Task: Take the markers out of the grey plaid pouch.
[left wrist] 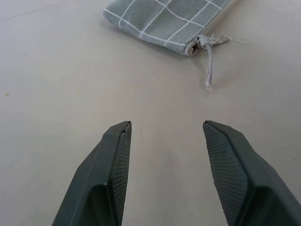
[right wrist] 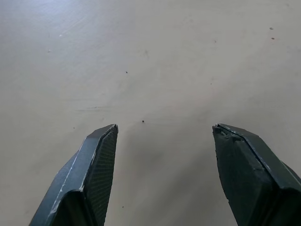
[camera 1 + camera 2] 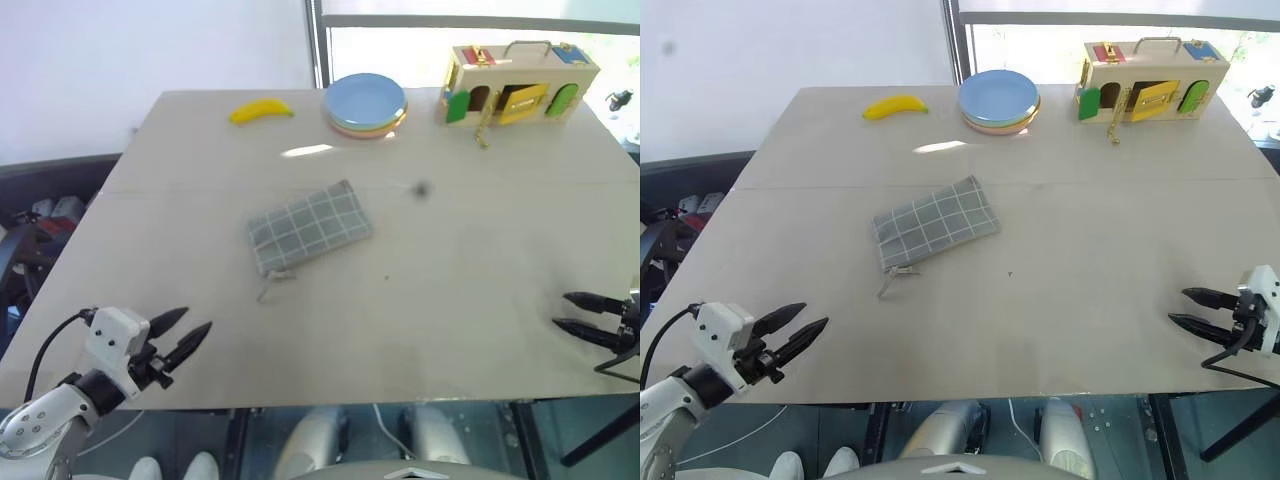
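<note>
On the table (image 3: pixel 1090 290), the unlabelled grey plaid pouch (image 3: pixel 935 223) lies between two parted, empty grippers.

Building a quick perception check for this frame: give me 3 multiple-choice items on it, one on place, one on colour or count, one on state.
1. Where does the grey plaid pouch lie?
A. On the stack of plates
B. Mid-table, nearer the left claw
C. Inside the wooden toy box

2. What colour is the top plate of the stack?
A. Light blue
B. Red
C. Black

3. What state is the left claw in?
A. Shut on the pouch
B. Shut on the banana
C. Open, holding nothing

Key: 1 B, the pouch rests flat on the table, apart from the plates and the toy box. 2 A, the uppermost plate is light blue. 3 C, its fingers stand apart over bare table, short of the zipper pull.
</note>
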